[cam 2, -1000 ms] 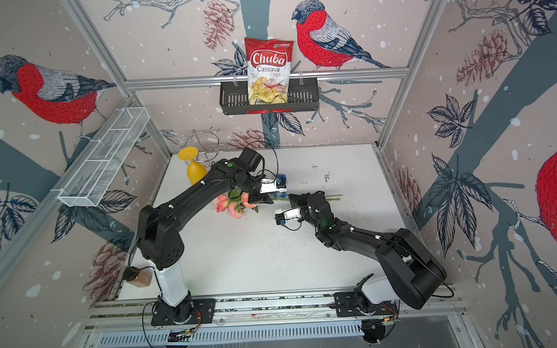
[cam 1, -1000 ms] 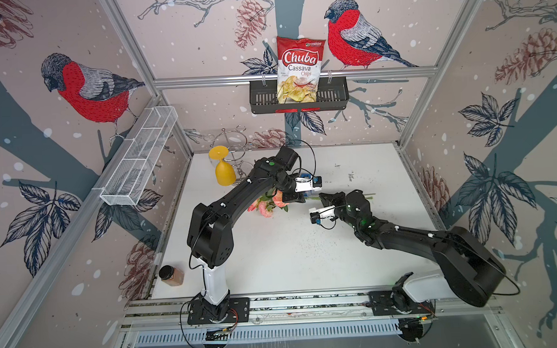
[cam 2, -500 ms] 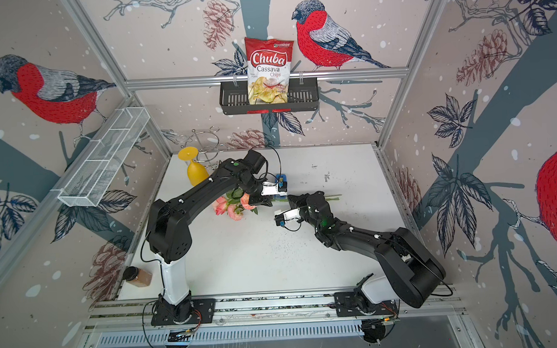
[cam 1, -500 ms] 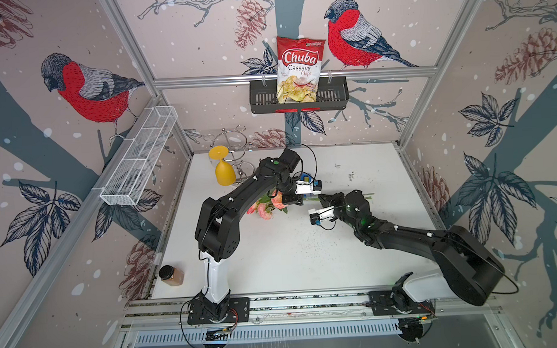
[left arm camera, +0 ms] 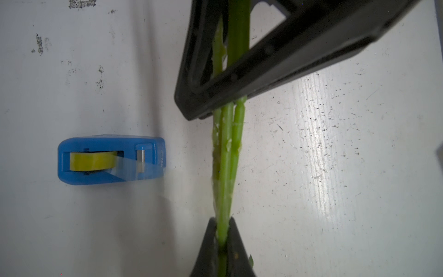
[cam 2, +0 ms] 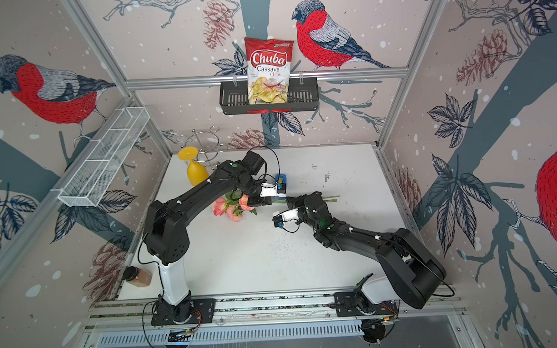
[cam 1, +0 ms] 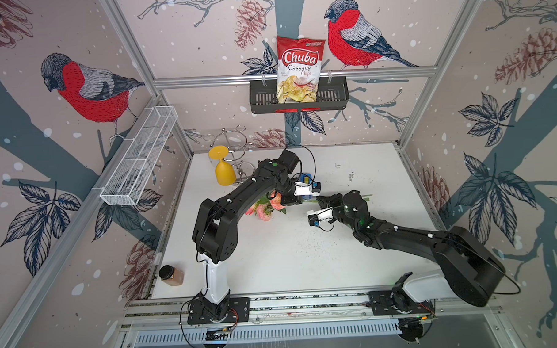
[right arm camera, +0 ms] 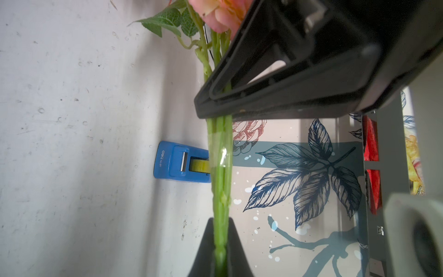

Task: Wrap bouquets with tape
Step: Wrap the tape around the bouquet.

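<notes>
While both arms share the bouquet (right arm camera: 219, 172) so its stems span a free gap for wrapping | right gripper (right arm camera: 220, 239) clamped on stem ends | left gripper (left arm camera: 221, 239) clamped nearer blooms | clear film on stems, possibly tape | tape (left arm camera: 110, 160) on table (left arm camera: 311, 191) beyond, just beside stems.

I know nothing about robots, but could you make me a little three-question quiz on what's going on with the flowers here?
1. True or false: both grippers are shut on the bouquet stems.
2. Which colour is the tape dispenser? A red, B blue, C green.
3. What sits in the black wall basket?

Key: 1 true, the left gripper and right gripper each pinch the stems. 2 B. 3 a chips bag.
</notes>
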You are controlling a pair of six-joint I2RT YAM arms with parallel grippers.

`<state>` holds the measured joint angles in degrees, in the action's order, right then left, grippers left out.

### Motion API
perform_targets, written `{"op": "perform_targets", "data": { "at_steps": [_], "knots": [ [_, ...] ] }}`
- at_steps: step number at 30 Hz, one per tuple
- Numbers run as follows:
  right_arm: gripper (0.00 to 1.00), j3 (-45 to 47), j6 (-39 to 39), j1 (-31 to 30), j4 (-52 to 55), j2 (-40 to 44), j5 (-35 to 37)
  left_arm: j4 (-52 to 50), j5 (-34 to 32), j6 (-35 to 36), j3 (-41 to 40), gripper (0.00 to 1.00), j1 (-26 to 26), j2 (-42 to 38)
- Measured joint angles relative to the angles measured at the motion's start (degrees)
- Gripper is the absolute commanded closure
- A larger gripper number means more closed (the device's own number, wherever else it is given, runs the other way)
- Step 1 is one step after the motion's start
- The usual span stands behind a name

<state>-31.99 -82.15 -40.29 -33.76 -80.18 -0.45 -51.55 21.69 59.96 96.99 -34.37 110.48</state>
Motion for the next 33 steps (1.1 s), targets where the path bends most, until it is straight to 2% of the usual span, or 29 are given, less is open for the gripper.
{"op": "perform_targets", "data": {
  "at_steps": [1, 5, 6, 10, 13, 15, 17, 19, 20, 25, 29, 33],
  "knots": [
    [1.00, 0.2, 0.1, -0.2, -0.2, 0.0, 0.3, 0.1, 0.0, 0.0, -0.3, 1.00, 0.0, -0.2],
    [1.00, 0.8, 1.1, -1.1, -0.9, 0.0, 1.2, 0.0, 0.0, 0.1, -0.9, 0.77, 0.0, -0.4],
    [1.00, 1.0, 1.1, -1.2, -1.2, 0.0, 1.2, 0.2, 0.0, 0.0, -0.9, 0.76, -0.1, -0.4],
    [1.00, 1.2, 1.3, -1.5, -1.7, 0.4, 1.4, 0.5, 0.0, 0.0, -1.0, 0.83, -0.3, -0.5],
    [1.00, 1.2, 1.3, -1.5, -1.7, 0.9, 1.6, 0.3, 0.3, 0.0, -0.7, 1.00, -0.4, -0.5],
    [0.98, 1.2, 1.4, -1.5, -1.7, 1.1, 1.9, 0.3, 0.3, 0.0, -0.4, 1.00, -0.4, -0.5],
    [0.67, 1.2, 1.6, -1.6, -1.7, 1.2, 2.0, 0.3, 0.3, 0.0, -0.4, 1.00, -0.4, -0.6],
    [0.45, 1.2, 2.8, -2.2, -1.7, 1.5, 2.1, 0.7, -0.7, -0.2, -0.5, 1.00, -0.5, -0.9],
    [0.39, 1.2, 2.8, -3.0, -1.7, 1.9, 2.2, 1.3, -1.1, -0.4, -0.7, 1.00, -0.6, -1.2],
    [0.24, 2.3, 8.4, -7.0, 1.6, 9.7, 6.8, 7.1, -4.9, -2.8, -5.7, 1.00, -0.7, -5.5],
    [0.20, 4.3, 16.5, -10.8, 6.4, 20.2, 11.1, 12.2, -8.3, -2.5, -11.7, 1.00, -0.9, -8.9],
    [0.18, 5.5, 26.2, -12.2, 12.0, 31.9, 12.4, 15.0, -10.3, -2.5, -15.3, 1.00, -1.2, -9.9]
  ]
}}
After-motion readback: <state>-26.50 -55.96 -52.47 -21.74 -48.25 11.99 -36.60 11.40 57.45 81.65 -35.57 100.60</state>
